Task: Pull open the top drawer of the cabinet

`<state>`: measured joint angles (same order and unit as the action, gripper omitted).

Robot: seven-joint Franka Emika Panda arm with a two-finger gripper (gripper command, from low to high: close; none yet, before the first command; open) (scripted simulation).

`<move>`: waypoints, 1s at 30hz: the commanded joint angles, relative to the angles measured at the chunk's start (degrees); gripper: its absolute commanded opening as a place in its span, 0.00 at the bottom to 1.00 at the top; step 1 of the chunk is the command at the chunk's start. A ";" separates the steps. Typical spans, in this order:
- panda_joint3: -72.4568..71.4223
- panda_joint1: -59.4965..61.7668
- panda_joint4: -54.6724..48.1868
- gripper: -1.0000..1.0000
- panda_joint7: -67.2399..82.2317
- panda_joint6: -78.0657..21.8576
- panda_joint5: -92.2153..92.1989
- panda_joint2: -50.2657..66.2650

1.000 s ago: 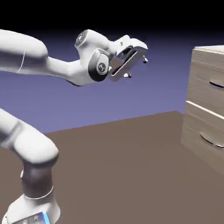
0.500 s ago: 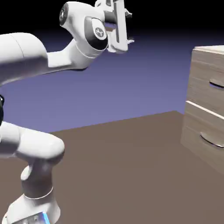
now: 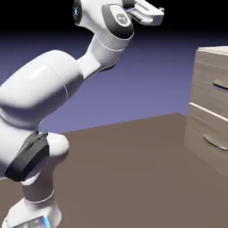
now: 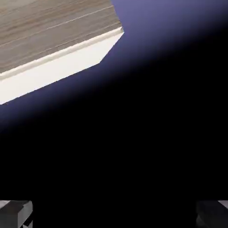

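Cabinet (image 3: 213, 107): light beige wood-grain, stood on the brown table (image 3: 133, 173) at the far right of the exterior view, partly cut by the picture's edge. Top drawer (image 3: 211, 80): uppermost front, seen shut flush with the carcass; curved silver handle (image 3: 220, 84) untouched. Second drawer (image 3: 208, 133): below it, likewise shut.

Arm (image 3: 53, 93): white, risen from the lower left. Over the last second it has been swung upward and rolled, so that the hand, earlier held a little lower and pointed down to the right, is now carried at the very top of the exterior view.

Pincer (image 3: 153, 14): spread to its widest, nothing held between its tips; well apart from the cabinet and above the level of the top drawer. In the hand view only a corner of the cabinet's top (image 4: 58, 44) is caught at the upper left, the rest being dark backdrop.

Status: approach stage; no contact made. It is judged that the hand must yet be lowered and brought right to line up with the top handle.
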<state>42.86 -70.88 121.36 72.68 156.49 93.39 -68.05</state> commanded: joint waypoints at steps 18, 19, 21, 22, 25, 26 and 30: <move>16.70 -27.35 -15.44 0.50 44.86 -6.83 36.38 -13.79; 17.63 -28.86 -16.30 0.50 47.35 -7.20 38.40 -14.55; 19.48 -31.90 -18.02 0.50 52.33 -7.96 42.45 -16.09; 20.41 -33.42 -18.87 0.50 54.82 -8.34 44.47 -16.85; 23.19 -37.98 -21.45 0.50 62.30 -9.48 50.53 -19.15; 24.12 -39.50 -22.30 0.50 64.79 -9.86 52.55 -19.92; 27.83 -45.57 -25.74 0.50 74.76 -11.38 60.64 -22.98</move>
<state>70.69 -116.45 95.63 147.43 145.11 154.02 -91.03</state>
